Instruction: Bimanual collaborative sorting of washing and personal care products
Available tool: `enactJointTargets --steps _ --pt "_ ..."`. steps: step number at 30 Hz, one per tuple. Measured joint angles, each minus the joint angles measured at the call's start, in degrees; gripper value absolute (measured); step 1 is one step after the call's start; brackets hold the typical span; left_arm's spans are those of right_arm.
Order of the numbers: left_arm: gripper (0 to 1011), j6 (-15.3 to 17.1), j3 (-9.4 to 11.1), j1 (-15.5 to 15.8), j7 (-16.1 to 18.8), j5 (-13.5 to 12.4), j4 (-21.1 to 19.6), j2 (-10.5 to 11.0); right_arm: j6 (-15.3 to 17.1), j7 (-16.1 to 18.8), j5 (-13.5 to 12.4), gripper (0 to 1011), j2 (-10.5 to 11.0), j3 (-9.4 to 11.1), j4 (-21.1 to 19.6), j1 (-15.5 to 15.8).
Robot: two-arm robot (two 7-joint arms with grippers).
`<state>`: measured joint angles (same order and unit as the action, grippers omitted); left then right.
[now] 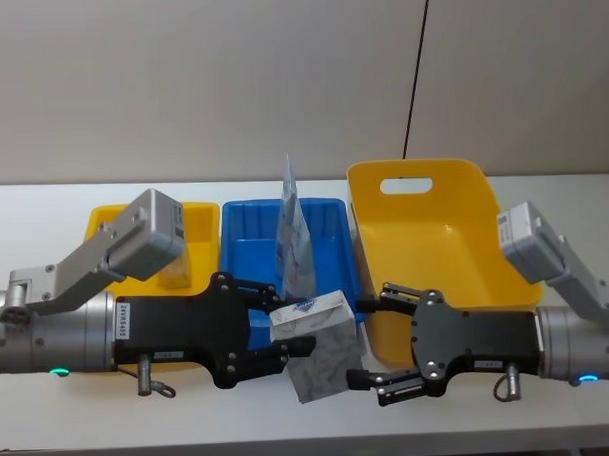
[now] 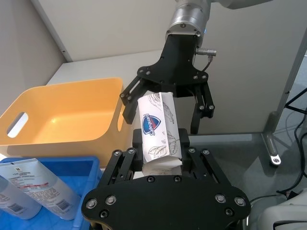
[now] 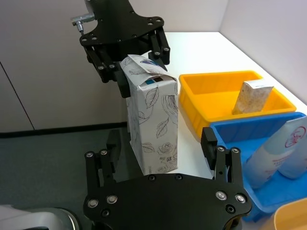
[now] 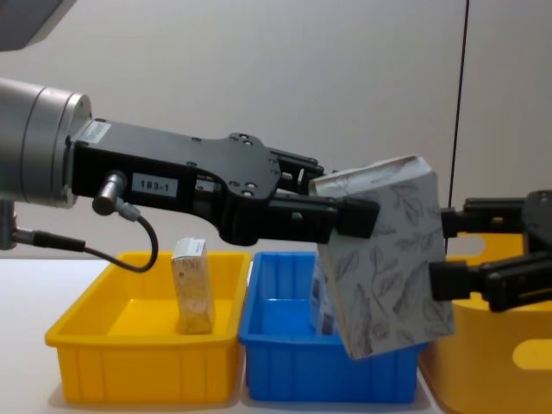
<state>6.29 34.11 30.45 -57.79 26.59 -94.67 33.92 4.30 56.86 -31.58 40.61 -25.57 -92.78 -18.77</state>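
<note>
**Handover L→R: pack in mid-air, R not yet on**

L gripper (image 1: 283, 327) is clamped on one end of the leaf-print soap pack (image 1: 319, 356). The pack hangs off the table, tilted, between both grippers. It sits in front of the blue tray (image 1: 250, 230) and the tall yellow bin (image 1: 455, 243). R gripper (image 1: 366, 341) is wide open, its fingers (image 3: 211, 146) straddling the pack's free end w/ a gap on each side. No grip yet, as far as I can judge.

Your step, prob.: shut R on the pack, then release L. Tips:

- Centre R first so both pads meet the flat faces together. Closing off-centre will twist the pack in L's hold.
- Slide R deeper along the pack if poss. A bite at the very edge of a wrapped pack may slip.
- Close gently, since the wrapper looks crushable.
- Don't open L until R is fully shut, then back L straight out along the pack's long axis.
- Mind the pale-blue pouches (image 1: 295, 233) standing in the blue tray behind. A swing could tip them.
</note>
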Motion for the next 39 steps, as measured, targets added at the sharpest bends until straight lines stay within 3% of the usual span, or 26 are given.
enactJointTargets --steps 16,28,39 --pt "378 0.00 0.00 0.00 0.00 0.00 0.00 0.00 -0.56 0.99 2.01 1002 -1.44 -3.30 2.48 -3.49" --pt "378 0.00 0.00 0.00 0.00 0.00 0.00 0.00 -0.36 0.99 2.34 1002 -1.79 -4.37 3.14 -4.49" --pt "378 0.00 0.00 0.00 0.00 0.00 0.00 0.00 -0.28 0.97 2.47 774 -1.92 -4.82 3.39 -4.90"
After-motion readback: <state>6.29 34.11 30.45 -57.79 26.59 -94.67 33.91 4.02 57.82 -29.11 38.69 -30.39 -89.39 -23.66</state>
